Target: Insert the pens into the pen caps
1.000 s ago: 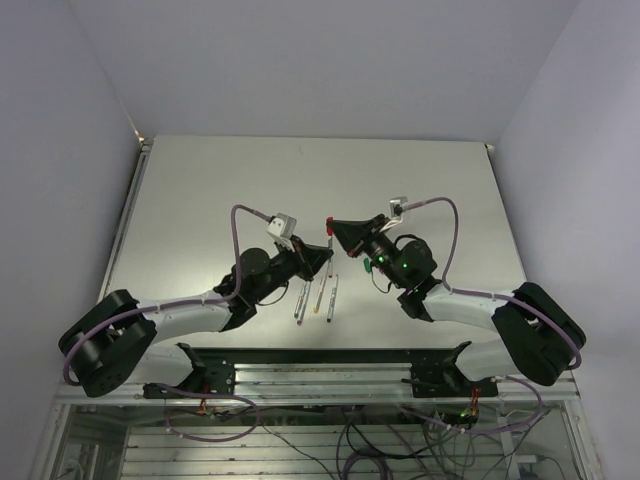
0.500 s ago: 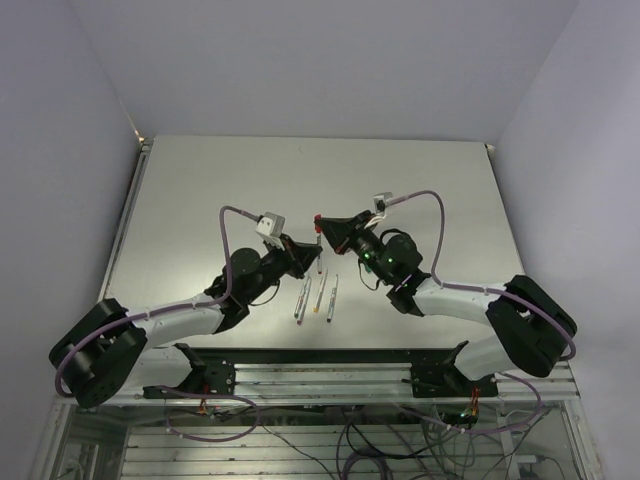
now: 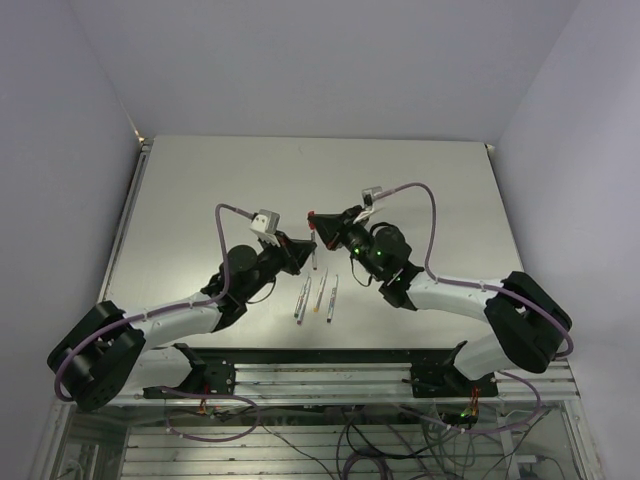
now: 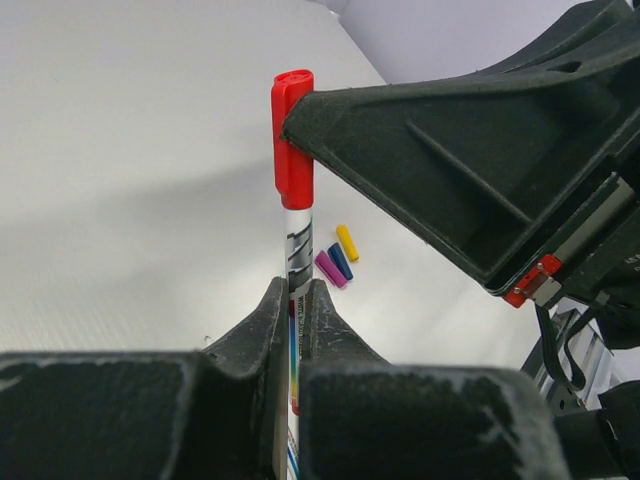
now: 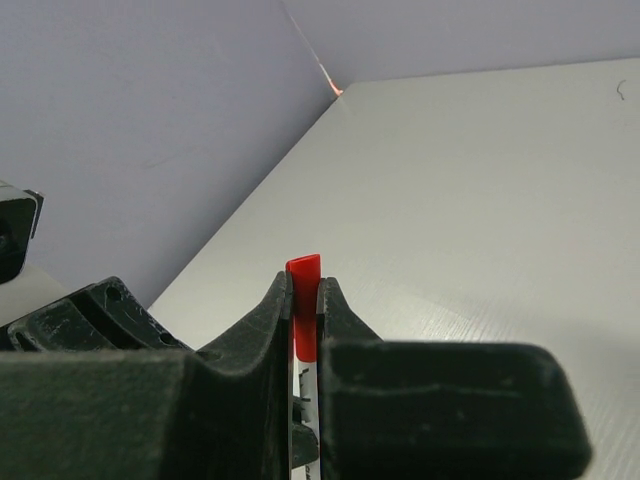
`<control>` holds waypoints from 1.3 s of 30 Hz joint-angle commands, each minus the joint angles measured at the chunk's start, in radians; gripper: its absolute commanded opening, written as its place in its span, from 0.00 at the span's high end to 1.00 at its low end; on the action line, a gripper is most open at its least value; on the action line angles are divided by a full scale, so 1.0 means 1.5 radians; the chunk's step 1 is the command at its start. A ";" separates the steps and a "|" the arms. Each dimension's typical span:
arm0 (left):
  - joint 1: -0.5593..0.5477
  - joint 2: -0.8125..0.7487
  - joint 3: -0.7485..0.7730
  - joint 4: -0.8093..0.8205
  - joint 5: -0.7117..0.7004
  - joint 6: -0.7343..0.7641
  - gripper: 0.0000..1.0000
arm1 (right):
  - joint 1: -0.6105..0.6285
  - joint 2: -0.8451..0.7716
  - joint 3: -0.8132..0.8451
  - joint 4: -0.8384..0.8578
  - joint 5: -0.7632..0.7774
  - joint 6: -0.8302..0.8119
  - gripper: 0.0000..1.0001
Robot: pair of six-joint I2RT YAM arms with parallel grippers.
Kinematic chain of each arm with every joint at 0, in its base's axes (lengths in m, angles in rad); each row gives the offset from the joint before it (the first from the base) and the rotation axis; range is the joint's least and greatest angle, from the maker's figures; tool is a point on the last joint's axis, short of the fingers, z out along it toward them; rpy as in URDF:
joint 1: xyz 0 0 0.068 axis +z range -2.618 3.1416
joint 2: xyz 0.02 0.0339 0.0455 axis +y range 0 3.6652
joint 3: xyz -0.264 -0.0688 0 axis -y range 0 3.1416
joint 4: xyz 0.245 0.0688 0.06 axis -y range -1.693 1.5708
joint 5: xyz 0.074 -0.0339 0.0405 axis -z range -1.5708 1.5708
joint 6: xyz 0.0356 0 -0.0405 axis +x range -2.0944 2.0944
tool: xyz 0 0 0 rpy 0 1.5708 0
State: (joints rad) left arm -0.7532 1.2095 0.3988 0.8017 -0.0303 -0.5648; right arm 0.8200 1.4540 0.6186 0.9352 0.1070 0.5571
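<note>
A silvery pen [image 4: 298, 245] stands upright in my left gripper [image 4: 295, 292], which is shut on its barrel. A red pen cap [image 4: 293, 150] sits on the pen's upper end. My right gripper [image 5: 304, 292] is shut on that red cap [image 5: 304, 300], and the pen barrel [image 5: 303, 400] shows below it. In the top view the two grippers meet over the table's middle, left [image 3: 308, 250] just below right [image 3: 314, 220]. Four more pens [image 3: 319, 296] lie side by side on the table. Magenta [image 4: 330, 269], blue [image 4: 340, 260] and yellow caps [image 4: 347, 242] lie together.
The white table [image 3: 200, 190] is bounded by purple-grey walls at the back and sides. A metal rail [image 3: 320, 375] with the arm bases runs along the near edge. Both arms' purple cables [image 3: 420, 215] arch above the wrists.
Both grippers have drifted left together, the right one turning further over the left. Pen and red cap stayed gripped throughout.
</note>
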 commanded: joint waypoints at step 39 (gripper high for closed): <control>0.198 0.345 0.286 -0.374 -0.118 0.082 0.93 | -0.037 -0.298 -0.043 -0.331 0.424 -0.106 0.28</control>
State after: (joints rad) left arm -0.4709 1.6852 0.7696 0.2779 -0.2432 -0.4629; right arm 0.7692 1.0286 0.5850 0.4564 0.6949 0.3691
